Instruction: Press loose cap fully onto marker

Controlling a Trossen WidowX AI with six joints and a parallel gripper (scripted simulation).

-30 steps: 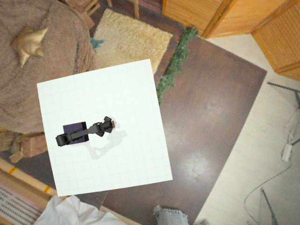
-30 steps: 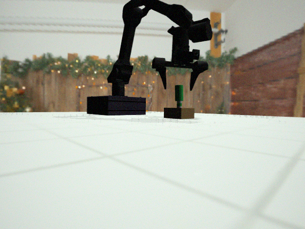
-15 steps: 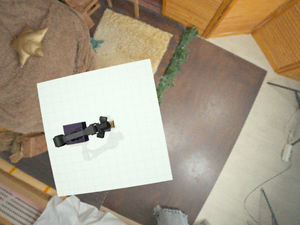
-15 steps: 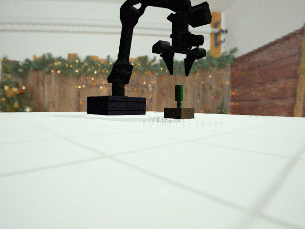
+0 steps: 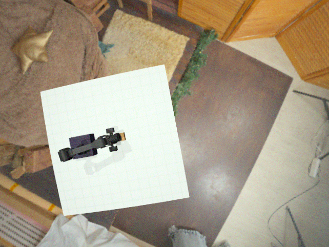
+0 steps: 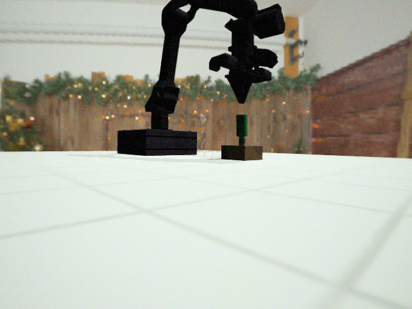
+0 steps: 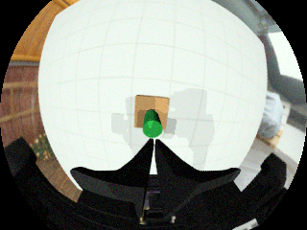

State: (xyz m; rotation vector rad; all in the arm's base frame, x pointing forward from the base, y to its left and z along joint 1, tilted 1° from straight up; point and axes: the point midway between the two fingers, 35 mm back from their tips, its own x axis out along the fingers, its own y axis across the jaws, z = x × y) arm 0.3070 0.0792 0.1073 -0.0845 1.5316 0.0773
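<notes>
The green cap [image 6: 242, 125] [image 7: 153, 128] sits upright on top of the marker. A short grey and green length of the marker [image 6: 242, 140] shows between the cap and the holder block. The brown holder block [image 5: 122, 136] [image 6: 233, 152] [image 7: 145, 103] stands flat on the table. My gripper [image 6: 242, 102] [image 7: 153, 142] is shut with nothing between its fingertips. It points down a little above the cap, with a visible gap in the exterior view. In the top view the arm hides the cap and marker.
The arm's dark base [image 5: 82, 139] [image 6: 171, 143] stands on the white table [image 5: 148, 164] [image 6: 166, 259], to the left of the holder block in the top and exterior views. The arm arches over from the base.
</notes>
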